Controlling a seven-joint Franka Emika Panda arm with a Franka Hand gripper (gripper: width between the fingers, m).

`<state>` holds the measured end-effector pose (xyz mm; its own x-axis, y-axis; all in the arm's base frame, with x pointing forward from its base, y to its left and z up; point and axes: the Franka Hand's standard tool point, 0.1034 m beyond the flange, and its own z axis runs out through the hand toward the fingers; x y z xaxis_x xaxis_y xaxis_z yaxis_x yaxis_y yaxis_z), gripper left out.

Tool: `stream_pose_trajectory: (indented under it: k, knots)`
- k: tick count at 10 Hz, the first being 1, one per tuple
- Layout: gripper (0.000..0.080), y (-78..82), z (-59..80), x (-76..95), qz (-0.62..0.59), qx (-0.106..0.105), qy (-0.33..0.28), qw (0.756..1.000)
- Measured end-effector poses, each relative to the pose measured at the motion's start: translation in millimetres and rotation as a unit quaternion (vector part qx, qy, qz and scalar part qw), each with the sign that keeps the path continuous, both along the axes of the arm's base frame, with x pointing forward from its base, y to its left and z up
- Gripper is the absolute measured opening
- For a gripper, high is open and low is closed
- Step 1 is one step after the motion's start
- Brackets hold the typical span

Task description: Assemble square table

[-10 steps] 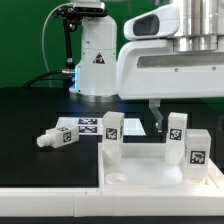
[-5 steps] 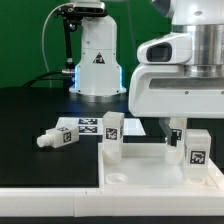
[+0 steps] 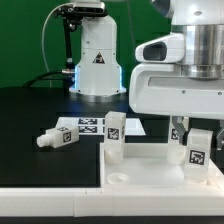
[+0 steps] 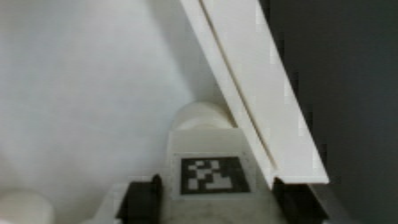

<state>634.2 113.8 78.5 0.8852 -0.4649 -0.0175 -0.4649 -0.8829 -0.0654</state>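
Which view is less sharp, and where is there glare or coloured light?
Wrist view: soft throughout; the tag on the upright leg is blurred, and the tray is washed out to plain white. Exterior view: sharper; the tags on the lying leg are readable, and a blue glow shows beside the robot base.

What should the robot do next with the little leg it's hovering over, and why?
Probably shut the pincer on the leg. In the wrist view the leg sits right between the two fingers, with a slim gap on each side. So it looks lined up for a grip but not yet squeezed, and closing seems the sensible small move before any lifting.
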Motion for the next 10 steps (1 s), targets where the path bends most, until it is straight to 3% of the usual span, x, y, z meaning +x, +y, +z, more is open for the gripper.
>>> stream_pose_trajectory:
  k: [2, 3, 5, 6, 7, 9, 10]
  knots:
    - [0.0285, 3.1, -1.6, -0.7, -0.134, 0.001, 0.006, 0.991]
    - [0.0285, 5.4, -2.0, -0.9, -0.242, 0.004, 0.013, 0.97]
    - [0.0285, 10.3, -2.3, 3.4, -0.428, 0.03, 0.022, 0.903]
    - [0.0285, 11.1, -3.6, 7.1, -0.541, 0.056, 0.023, 0.839]
    - [0.0285, 10.7, -3.9, 7.3, -0.557, 0.059, 0.021, 0.828]
    - [0.0285, 10.7, -4.9, 6.4, -0.522, 0.055, 0.018, 0.851]
    - [0.0477, 10.8, -6.2, 4.0, -0.449, 0.041, 0.011, 0.892]
